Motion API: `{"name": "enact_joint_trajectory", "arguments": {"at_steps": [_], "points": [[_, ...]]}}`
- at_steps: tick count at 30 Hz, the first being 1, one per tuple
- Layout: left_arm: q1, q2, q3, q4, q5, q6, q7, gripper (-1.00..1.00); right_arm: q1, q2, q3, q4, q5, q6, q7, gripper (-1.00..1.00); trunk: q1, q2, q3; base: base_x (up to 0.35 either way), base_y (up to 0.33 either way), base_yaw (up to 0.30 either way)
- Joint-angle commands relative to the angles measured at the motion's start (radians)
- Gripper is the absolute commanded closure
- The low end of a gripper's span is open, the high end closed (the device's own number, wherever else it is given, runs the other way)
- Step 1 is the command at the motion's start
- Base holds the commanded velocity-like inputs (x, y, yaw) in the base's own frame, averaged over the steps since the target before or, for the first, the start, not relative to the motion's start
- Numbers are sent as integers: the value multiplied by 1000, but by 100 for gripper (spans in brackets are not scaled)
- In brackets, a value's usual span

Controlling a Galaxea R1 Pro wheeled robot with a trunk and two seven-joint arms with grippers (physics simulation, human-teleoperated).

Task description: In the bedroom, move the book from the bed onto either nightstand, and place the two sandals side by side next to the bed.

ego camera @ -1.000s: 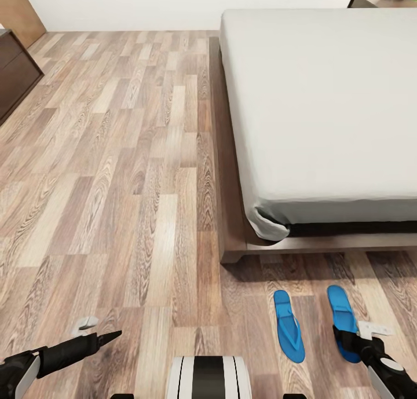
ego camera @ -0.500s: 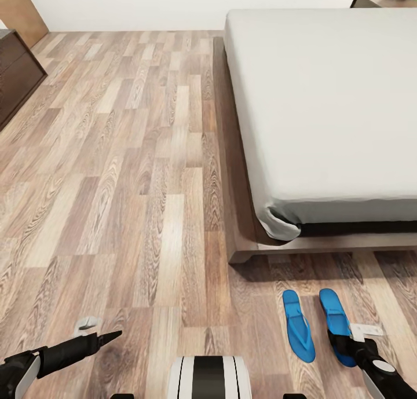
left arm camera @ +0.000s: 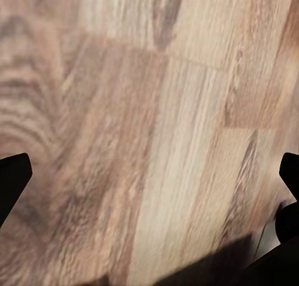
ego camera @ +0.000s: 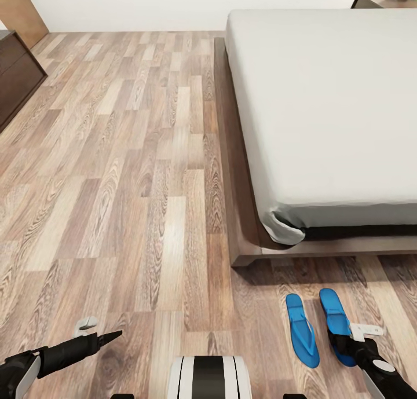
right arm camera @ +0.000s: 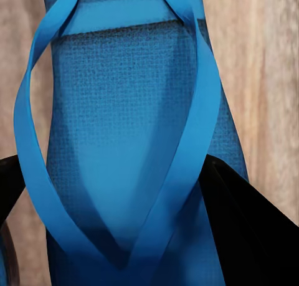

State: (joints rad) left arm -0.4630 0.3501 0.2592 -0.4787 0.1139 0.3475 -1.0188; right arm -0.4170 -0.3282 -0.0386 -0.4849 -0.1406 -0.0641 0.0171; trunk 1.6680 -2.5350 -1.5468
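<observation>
Left pincer [ego camera: 110, 336] is seen spread over bare floor [ego camera: 133, 173]. Two blue sandals [ego camera: 302, 330] are laid side by side on the floor just off the bed's [ego camera: 324, 109] foot corner. Right pincer [ego camera: 347, 344] is clamped on the right sandal [right arm camera: 134, 130].

Black tapered left gripper [ego camera: 107, 336] on a black tubular forearm with a white wrist collar. Black right gripper [ego camera: 346, 346] carrying a small white angular bracket. White rounded trunk housing [ego camera: 209, 377] marked with dark vertical stripes, seen at 6 o'clock.
</observation>
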Motion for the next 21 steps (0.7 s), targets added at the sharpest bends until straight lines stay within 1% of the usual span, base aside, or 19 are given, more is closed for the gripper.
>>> {"name": "enact_joint_trajectory", "arguments": {"at_steps": [1, 2, 5, 13, 21], "points": [[0, 0, 2, 0, 4, 10, -3, -100, 0, 0, 0, 0, -12, -3, 1, 100, 0, 0, -1, 2, 1, 0], [0, 0, 2, 0, 4, 10, -3, -100, 0, 0, 0, 0, -12, -3, 1, 100, 0, 0, -1, 1, 1, 0], [0, 0, 2, 0, 3, 10, -3, -100, 0, 0, 0, 0, -12, -3, 1, 100, 1, -1, -12, 0, 0, 0], [0, 0, 2, 0, 1, 10, -4, -100, 0, 0, 0, 0, -12, -3, 1, 100, 1, -1, -12, 0, 0, 0], [0, 0, 2, 0, 1, 10, -3, -100, 0, 0, 0, -1, -12, -3, 1, 100, 5, -3, -43, 0, 0, 0]]}}
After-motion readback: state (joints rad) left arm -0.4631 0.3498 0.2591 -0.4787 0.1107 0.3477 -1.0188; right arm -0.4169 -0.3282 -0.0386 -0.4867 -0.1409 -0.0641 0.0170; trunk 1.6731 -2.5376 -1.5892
